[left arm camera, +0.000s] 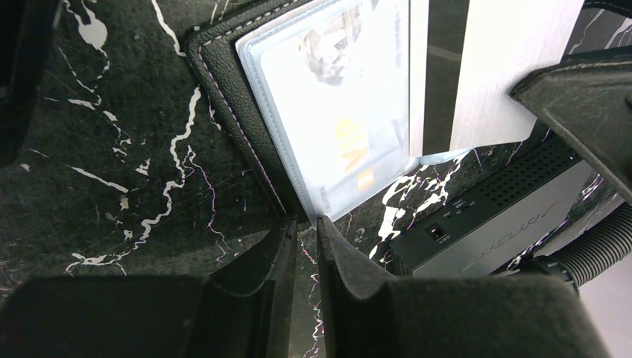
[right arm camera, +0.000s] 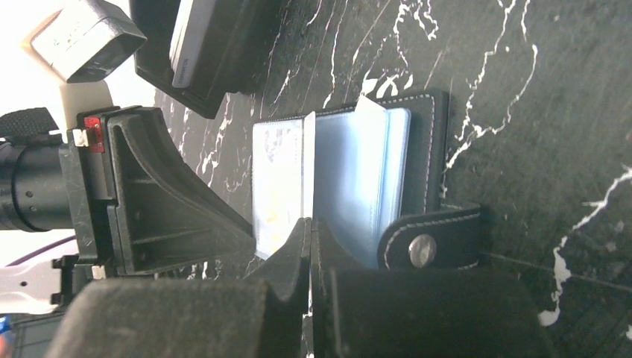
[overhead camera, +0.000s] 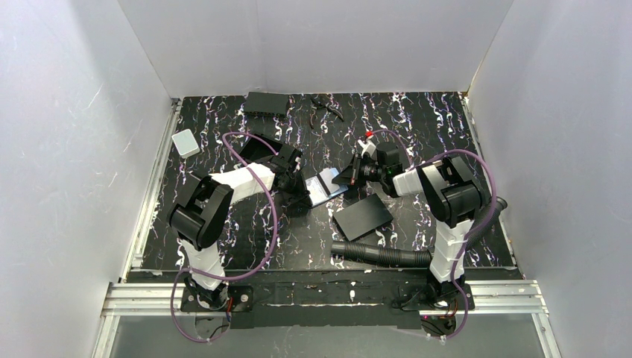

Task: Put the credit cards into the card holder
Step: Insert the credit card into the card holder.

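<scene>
The black card holder point(overhead camera: 326, 190) lies open between both grippers, clear sleeves up. One pale credit card point(left arm camera: 335, 112) with orange print sits in a sleeve. My left gripper point(left arm camera: 304, 221) is closed on the holder's near corner, its jaws a narrow slit apart. My right gripper point(right arm camera: 310, 221) is shut on a second pale card point(right arm camera: 307, 164), which lies tilted over the holder's middle. In the left wrist view this card point(left arm camera: 507, 67) shows as a light panel, its lower edge at a clear sleeve. The holder's snap strap point(right arm camera: 428, 242) lies beside my right fingers.
A flat black box point(overhead camera: 363, 216) lies just right of the holder. A black box point(overhead camera: 266, 103) sits at the back, a small white box point(overhead camera: 185, 142) at the left edge. A ribbed black hose point(overhead camera: 380, 255) crosses the front right.
</scene>
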{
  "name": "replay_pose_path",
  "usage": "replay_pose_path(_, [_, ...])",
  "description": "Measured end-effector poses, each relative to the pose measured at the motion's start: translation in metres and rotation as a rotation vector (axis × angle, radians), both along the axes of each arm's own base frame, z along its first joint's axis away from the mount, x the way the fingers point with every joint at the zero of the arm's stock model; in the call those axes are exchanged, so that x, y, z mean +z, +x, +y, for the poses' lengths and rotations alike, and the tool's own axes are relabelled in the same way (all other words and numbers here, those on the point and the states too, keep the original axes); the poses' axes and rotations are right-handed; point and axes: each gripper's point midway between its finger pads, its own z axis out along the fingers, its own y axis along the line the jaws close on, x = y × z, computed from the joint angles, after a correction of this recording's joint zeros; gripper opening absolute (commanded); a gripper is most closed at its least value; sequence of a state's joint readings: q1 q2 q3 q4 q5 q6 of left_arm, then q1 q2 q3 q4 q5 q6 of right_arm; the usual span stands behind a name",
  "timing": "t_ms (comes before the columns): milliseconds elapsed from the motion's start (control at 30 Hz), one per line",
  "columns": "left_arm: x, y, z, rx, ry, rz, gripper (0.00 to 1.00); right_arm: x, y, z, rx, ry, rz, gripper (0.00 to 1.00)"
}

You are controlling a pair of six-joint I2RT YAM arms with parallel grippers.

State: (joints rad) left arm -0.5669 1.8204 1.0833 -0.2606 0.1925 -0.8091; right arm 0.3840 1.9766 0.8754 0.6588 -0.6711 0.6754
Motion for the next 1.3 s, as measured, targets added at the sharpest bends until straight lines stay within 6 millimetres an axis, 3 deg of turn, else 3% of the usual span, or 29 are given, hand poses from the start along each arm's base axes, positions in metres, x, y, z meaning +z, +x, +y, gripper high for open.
replay_pose_path(1300, [0.0,0.0,0.0,-0.005,0.005,0.005,0.15,-0.011,-0.016,-0.006,-0.117,0.092,0.171,0.01])
